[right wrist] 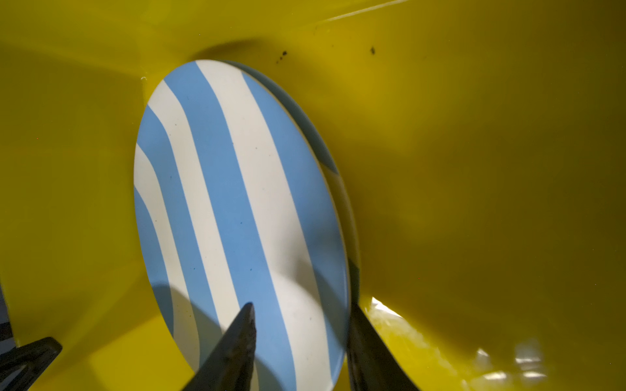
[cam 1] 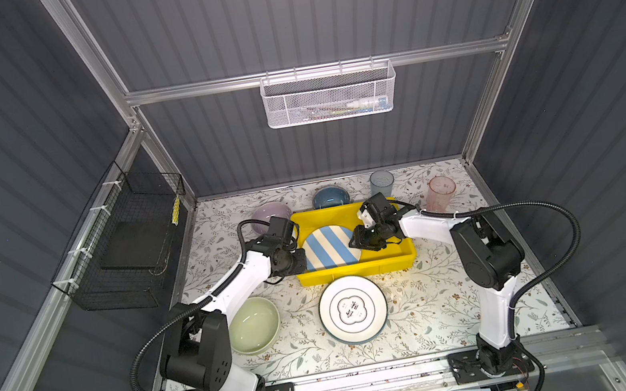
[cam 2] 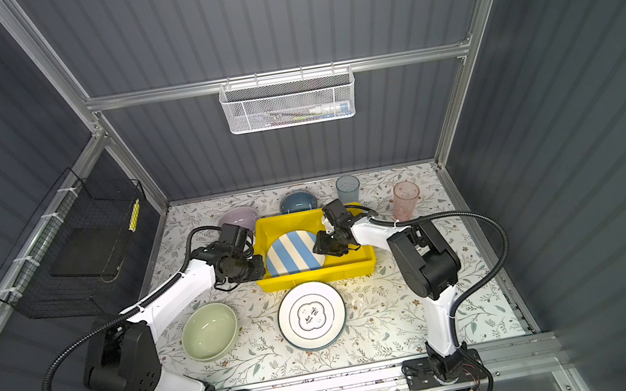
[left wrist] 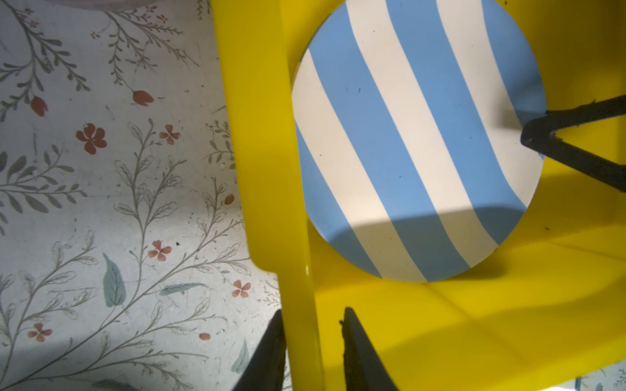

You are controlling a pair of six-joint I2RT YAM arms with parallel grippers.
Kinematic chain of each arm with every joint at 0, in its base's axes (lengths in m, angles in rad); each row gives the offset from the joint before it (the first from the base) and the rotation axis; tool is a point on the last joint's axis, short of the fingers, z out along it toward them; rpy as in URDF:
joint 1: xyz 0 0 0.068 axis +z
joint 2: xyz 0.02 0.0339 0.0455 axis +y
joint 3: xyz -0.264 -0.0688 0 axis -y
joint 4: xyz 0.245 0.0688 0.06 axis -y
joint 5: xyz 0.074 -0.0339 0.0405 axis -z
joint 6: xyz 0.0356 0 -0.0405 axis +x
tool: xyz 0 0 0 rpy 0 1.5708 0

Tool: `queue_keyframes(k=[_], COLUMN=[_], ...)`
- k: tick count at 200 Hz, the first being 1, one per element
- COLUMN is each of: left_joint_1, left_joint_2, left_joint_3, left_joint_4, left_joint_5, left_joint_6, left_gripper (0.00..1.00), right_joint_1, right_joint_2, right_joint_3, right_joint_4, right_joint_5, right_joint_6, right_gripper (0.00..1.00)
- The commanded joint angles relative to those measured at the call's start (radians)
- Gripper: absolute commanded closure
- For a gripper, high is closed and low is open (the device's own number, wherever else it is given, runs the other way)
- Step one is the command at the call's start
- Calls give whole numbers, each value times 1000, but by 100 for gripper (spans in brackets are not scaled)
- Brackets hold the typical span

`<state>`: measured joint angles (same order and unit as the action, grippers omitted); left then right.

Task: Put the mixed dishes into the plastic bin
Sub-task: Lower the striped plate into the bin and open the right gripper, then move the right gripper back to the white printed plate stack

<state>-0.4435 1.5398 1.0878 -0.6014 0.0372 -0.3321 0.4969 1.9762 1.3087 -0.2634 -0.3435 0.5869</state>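
Note:
The blue-white striped plate lies inside the yellow plastic bin, close to its left wall. My right gripper is open over the plate's right edge, one finger above the plate and one beside its rim. On the bin's left wall my left gripper is open, one finger outside and one inside. On the table in front of the bin lie a white dark-rimmed plate and a pale green bowl. Behind the bin stand a lilac bowl, a blue bowl, a blue tumbler and a pink tumbler.
A white mesh basket hangs on the back rail above the table. A black wire basket is fixed to the left wall. The floral table cover runs out to metal frame posts on both sides.

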Motion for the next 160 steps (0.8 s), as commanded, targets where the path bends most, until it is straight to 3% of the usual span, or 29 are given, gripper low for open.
queue_keyframes(k=[1,39,95,160], left_joint_1=[7,6,6,6], left_joint_2=[-36,-51,-84,-171], left_joint_3=[15,20,32,9], left_joint_4=[-14,-21,-55,-90], left_joint_5=[9,-3,-30,6], left_joint_6=[5,8,24,35], left_gripper=[70,69,59,54], right_joint_1=[21,42,44,44], right_joint_2=[27,12,-87,-264], right_joint_3=[34,68,80,28], right_joint_4=[-55,-119,-217,-244], right_joint_5=[45,114,230,214], right_joint_6=[-32,-64,-110,-161], right_gripper=[53,48,39,36])
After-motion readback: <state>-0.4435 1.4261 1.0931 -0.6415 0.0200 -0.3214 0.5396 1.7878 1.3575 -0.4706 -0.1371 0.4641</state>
